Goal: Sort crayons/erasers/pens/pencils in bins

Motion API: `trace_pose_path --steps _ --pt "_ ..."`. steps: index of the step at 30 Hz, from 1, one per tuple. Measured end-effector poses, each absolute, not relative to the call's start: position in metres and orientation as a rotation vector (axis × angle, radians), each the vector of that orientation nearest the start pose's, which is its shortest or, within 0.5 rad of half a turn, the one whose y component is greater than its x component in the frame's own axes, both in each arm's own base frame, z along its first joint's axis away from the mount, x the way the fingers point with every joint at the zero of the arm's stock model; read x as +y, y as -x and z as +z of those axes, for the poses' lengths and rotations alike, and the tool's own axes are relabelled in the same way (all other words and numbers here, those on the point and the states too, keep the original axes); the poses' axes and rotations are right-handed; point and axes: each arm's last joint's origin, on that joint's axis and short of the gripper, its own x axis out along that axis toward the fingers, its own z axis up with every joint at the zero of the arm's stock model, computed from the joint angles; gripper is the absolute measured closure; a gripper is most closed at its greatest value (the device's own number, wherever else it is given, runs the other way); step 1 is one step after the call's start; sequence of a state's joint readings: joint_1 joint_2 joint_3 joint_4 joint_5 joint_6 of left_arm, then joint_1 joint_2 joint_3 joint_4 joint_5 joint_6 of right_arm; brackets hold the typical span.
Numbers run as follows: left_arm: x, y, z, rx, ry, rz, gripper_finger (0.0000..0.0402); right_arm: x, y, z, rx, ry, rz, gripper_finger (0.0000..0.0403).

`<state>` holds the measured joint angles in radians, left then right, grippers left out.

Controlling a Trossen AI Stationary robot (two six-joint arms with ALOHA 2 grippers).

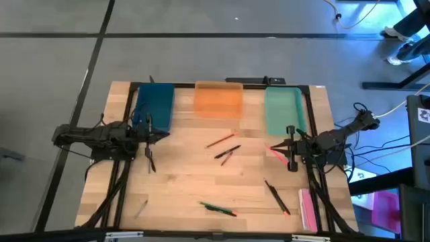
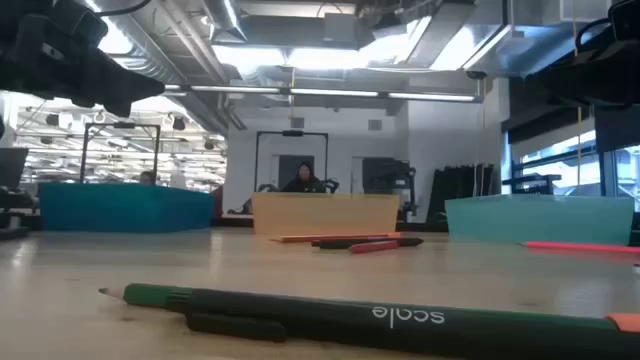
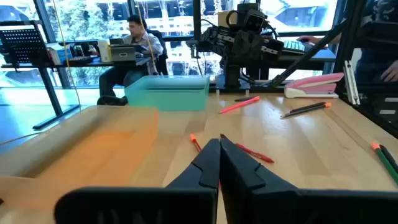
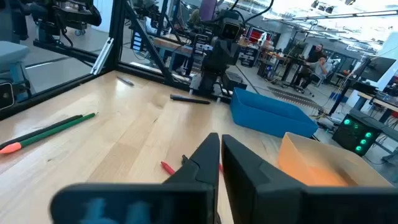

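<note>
Three bins stand in a row at the table's far edge: teal-blue (image 1: pixel 154 104), orange (image 1: pixel 218 99) and mint green (image 1: pixel 284 111). Sticks lie loose on the wood: a red one (image 1: pixel 220 140), black ones (image 1: pixel 227 153), a pink-red one (image 1: pixel 279 153), a black one (image 1: pixel 149 161), a grey one (image 1: pixel 140 208), a green one (image 1: pixel 216 208) and a black one (image 1: pixel 275 196). My left gripper (image 1: pixel 166 136) hovers shut and empty near the blue bin's near end. My right gripper (image 1: pixel 273 145) hovers shut and empty by the mint bin's near end.
A pink flat thing (image 1: pixel 307 208) lies at the near right corner. A green pen marked "scale" (image 2: pixel 380 315) lies close to the low camera. A dark frame (image 1: pixel 222 83) edges the table. People sit at desks in the room beyond.
</note>
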<state>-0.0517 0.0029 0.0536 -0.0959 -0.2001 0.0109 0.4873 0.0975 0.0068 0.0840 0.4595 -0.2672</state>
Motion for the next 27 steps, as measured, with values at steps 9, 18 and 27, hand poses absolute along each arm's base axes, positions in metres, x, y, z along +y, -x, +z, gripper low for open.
trace_pose_path --steps 9,18,27 --pt "0.0009 -0.0938 0.1723 0.045 -0.016 0.148 0.0401 0.0357 -0.0947 0.1662 0.002 0.270 0.029 0.0379" --pt "0.0009 -0.0938 0.1723 0.045 -0.016 0.148 0.0401 0.0357 -0.0947 0.1662 0.002 0.270 0.029 0.0379" --pt "0.0009 -0.0938 0.1722 0.046 -0.017 0.149 0.0401 0.0357 -0.0947 0.1661 0.002 0.270 0.029 0.0379"
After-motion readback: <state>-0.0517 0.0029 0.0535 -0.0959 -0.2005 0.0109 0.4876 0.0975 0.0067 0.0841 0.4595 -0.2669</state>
